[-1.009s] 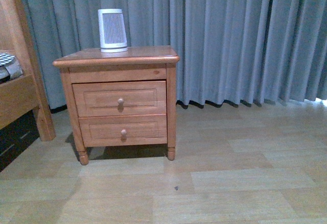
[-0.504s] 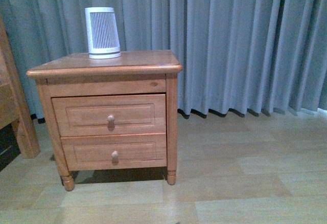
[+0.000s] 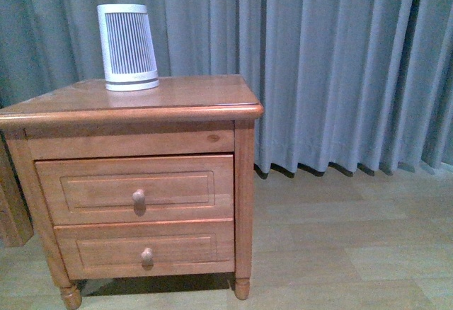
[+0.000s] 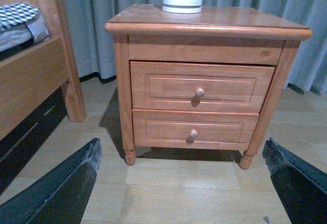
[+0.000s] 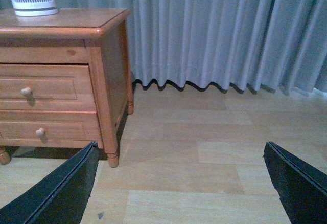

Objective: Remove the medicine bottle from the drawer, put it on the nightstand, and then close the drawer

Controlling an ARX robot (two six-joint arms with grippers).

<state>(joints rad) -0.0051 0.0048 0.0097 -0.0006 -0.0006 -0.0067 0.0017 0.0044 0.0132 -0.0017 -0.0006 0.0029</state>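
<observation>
The orange-brown nightstand [image 3: 170, 101] stands at the left of the front view, also seen in the left wrist view [image 4: 204, 22] and at the edge of the right wrist view [image 5: 66, 27]. Its upper drawer [image 3: 134, 186] [image 4: 199, 87] [image 5: 43, 87] is shut, with one round knob [image 3: 139, 197]. The medicine bottle is hidden. My left gripper [image 4: 181, 155] is open, low over the floor, well in front of the nightstand. Over bare floor to the right of the nightstand, my right gripper [image 5: 179, 155] is open. Neither arm shows in the front view.
A tall white ribbed device [image 3: 127, 47] stands on the nightstand top. The lower drawer [image 3: 145, 248] is shut. A wooden bed frame [image 4: 36, 75] with checked bedding is left of the nightstand. Grey curtains [image 3: 340, 62] hang behind. Wood floor [image 3: 354, 246] lies to the right.
The front view has drawn closer to the nightstand, which now looks larger and sits further left and lower. The bed frame has almost left that view.
</observation>
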